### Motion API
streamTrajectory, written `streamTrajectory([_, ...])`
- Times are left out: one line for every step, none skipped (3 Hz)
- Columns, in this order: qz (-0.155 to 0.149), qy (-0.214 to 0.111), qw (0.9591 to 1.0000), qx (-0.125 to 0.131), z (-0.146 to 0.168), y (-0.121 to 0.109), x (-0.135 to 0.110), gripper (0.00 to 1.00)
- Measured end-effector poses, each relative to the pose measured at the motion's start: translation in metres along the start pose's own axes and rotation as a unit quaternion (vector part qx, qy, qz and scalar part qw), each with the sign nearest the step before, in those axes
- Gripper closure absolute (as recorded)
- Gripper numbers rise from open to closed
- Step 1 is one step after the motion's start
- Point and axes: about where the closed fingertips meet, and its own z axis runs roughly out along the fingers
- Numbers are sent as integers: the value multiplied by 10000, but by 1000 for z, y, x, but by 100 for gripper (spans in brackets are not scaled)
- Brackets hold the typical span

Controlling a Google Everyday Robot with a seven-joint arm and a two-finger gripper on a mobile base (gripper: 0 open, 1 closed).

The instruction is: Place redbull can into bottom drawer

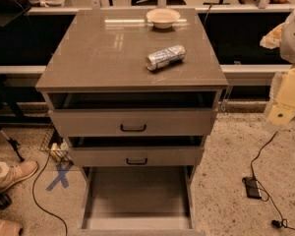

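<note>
The redbull can (165, 57) lies on its side on the grey cabinet top (103, 58), right of the middle. The bottom drawer (137, 193) is pulled far out, and its flat grey floor is bare. My gripper (283, 107) is a cream-coloured shape at the right edge of the camera view. It hangs off the cabinet's right side, well apart from the can and higher than the cabinet top. It holds nothing that I can see.
A shallow cream bowl (163, 17) stands at the back of the cabinet top. The two upper drawers (133, 123) with black handles stand slightly open. Cables and a black power brick (252, 187) lie on the floor at right. A person's shoes (12, 173) are at left.
</note>
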Motion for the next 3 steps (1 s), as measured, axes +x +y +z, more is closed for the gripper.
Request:
streamTrajectory([0,-1,10000,1,0,0,0,0])
streamTrajectory([39,-137,9999,93,0,-4,-6,0])
streamTrajectory([-146,-390,9985,343,12,-50,-16,0])
